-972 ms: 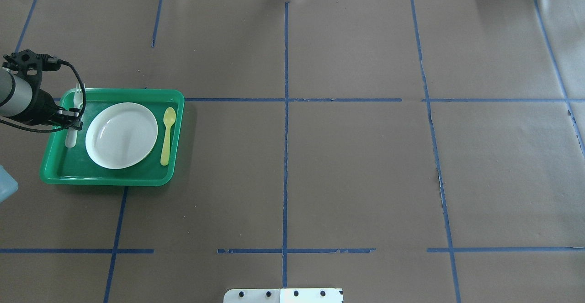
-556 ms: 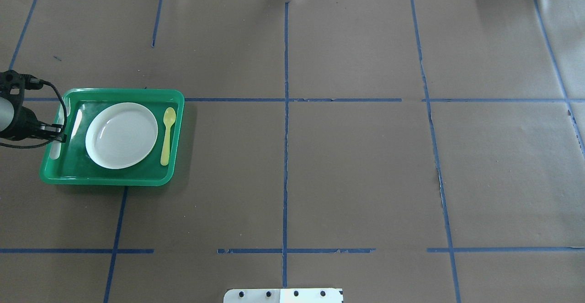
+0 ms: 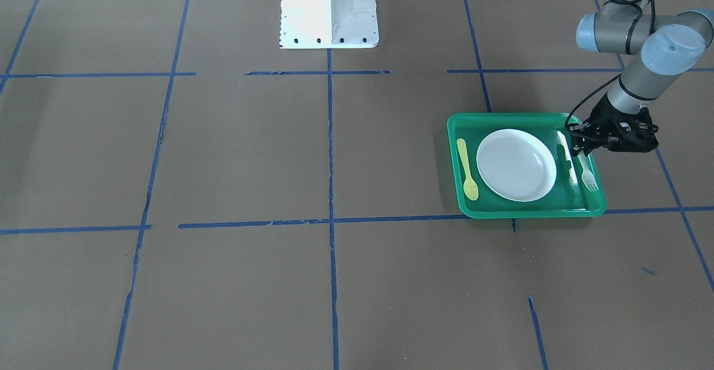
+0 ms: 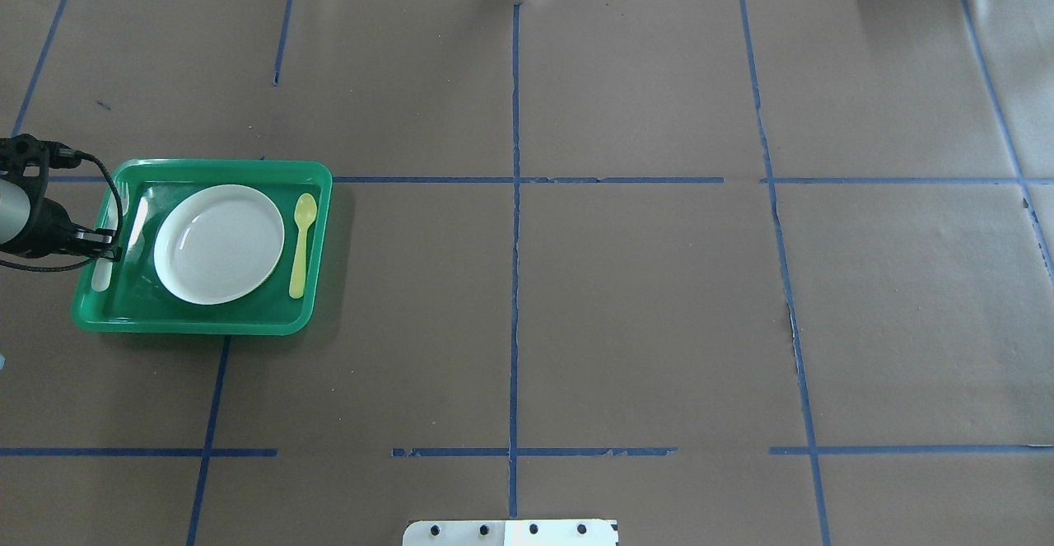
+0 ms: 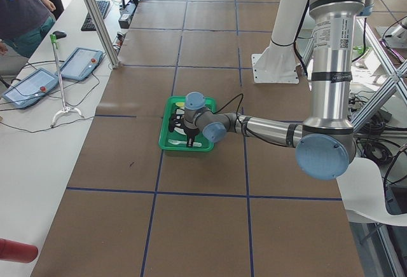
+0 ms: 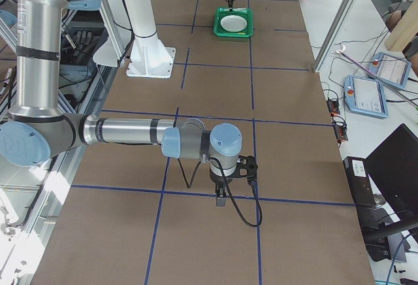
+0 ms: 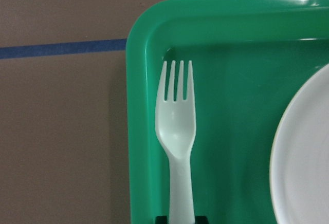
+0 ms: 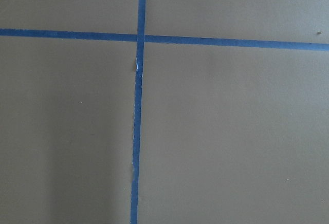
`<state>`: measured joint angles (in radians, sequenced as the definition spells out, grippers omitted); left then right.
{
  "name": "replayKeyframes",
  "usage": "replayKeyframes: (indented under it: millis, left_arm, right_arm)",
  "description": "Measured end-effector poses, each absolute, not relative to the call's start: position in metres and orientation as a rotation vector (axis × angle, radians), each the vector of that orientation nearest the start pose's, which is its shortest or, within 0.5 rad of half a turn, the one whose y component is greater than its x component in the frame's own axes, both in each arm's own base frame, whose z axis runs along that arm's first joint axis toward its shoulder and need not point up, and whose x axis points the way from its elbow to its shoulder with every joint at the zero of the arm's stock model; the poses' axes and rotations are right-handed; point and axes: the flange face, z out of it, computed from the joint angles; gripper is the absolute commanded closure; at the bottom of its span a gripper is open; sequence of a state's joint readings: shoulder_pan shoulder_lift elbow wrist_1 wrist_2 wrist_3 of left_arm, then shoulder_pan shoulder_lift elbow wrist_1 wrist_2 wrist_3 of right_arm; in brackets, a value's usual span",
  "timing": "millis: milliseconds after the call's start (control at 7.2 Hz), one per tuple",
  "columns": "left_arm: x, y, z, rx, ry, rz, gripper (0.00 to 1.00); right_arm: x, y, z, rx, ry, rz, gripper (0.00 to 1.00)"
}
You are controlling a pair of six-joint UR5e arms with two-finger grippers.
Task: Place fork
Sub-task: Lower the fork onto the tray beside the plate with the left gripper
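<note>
a: green tray [image 4: 206,325] sits at the table's left end, white plate [image 4: 219,244] centred in it. left gripper [image 4: 105,243] status?
b: clamped on the fork [image 7: 176,131] handle. fork runs along the tray's left inner wall, tines by the far corner, apart from the plate. can't tell if it touches the tray floor
a: suggest lowering until it rests flat and parallel to the wall, opening without dragging, lifting straight up
b: right gripper [image 6: 222,199]: jaw state unreadable
</note>
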<state>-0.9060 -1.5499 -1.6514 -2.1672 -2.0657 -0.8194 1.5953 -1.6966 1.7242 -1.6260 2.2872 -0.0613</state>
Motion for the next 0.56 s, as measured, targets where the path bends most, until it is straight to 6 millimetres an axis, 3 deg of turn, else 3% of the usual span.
replayKeyframes:
  millis: [417, 556]
  left_arm:
    - [0.2524, -0.4596, 0.57, 0.153, 0.789, 0.02, 1.0]
    - [0.2531, -0.4603, 0.5692, 0.154, 0.79, 0.02, 0.29]
  right_arm:
    - [0.0786, -0.4345, 0.6511, 0.004, -0.717, -0.025, 0.0]
    - [0.0786, -0.4345, 0.6512, 0.004, -0.717, -0.025, 0.0]
